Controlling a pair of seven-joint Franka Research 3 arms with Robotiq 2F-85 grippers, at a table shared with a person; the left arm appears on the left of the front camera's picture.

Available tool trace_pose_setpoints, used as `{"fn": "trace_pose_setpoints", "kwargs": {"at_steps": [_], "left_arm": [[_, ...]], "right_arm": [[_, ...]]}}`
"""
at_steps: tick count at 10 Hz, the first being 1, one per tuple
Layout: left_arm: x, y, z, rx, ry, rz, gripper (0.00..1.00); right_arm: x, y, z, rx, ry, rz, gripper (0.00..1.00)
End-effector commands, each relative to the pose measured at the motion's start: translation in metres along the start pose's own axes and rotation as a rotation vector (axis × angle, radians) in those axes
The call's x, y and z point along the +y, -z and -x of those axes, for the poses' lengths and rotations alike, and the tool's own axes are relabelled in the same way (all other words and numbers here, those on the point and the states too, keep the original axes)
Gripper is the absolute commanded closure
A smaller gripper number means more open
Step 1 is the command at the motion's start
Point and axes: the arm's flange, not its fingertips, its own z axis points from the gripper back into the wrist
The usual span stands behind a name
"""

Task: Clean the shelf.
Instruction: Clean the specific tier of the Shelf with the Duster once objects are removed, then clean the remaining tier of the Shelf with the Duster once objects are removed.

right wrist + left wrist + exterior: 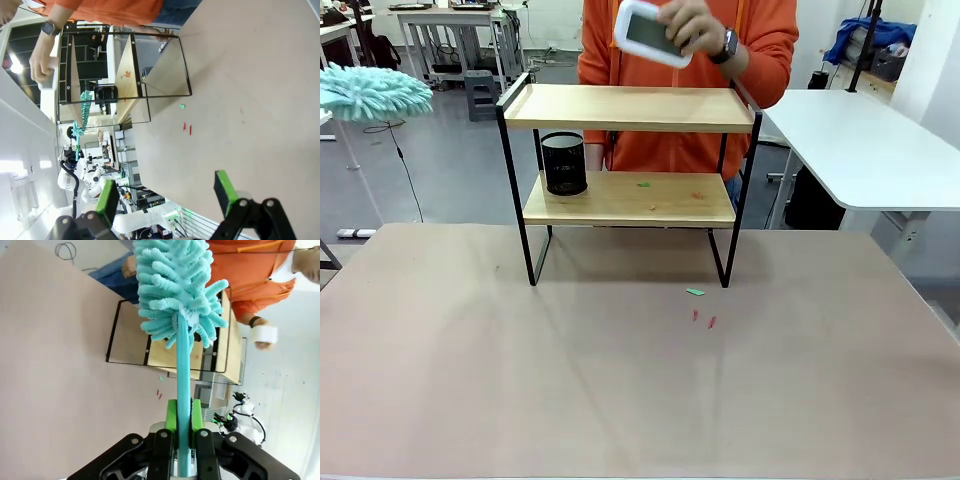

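The shelf (630,107), two light wooden boards in a thin black frame, stands on the far half of the grey-brown table. A black mesh cup (563,163) and small scraps rest on its lower board. My left gripper (183,432) is shut on the handle of a teal fluffy duster (177,285), whose head also shows at the left edge of the front view as the duster head (372,93). My right gripper (167,192) hangs open above the table, nothing between its fingers. A person in orange holds a white device (650,32) above the top board.
Green and red scraps (696,292) lie on the tabletop (620,380) just in front of the shelf's right legs. A white table (865,140) stands at the back right. The near tabletop is bare.
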Motion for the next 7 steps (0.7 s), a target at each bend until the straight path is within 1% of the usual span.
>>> {"fn": "trace_pose_setpoints", "kwargs": {"at_steps": [1,7], "left_arm": [[-0.0073,-0.0291,0.0025,0.006,0.016,0.049,0.88],[-0.0073,-0.0291,0.0025,0.006,0.016,0.049,0.88]], "right_arm": [[0.0018,0.0009,-0.001,-0.012,-0.018,-0.024,0.0],[0.0018,0.0009,-0.001,-0.012,-0.018,-0.024,0.0]]}}
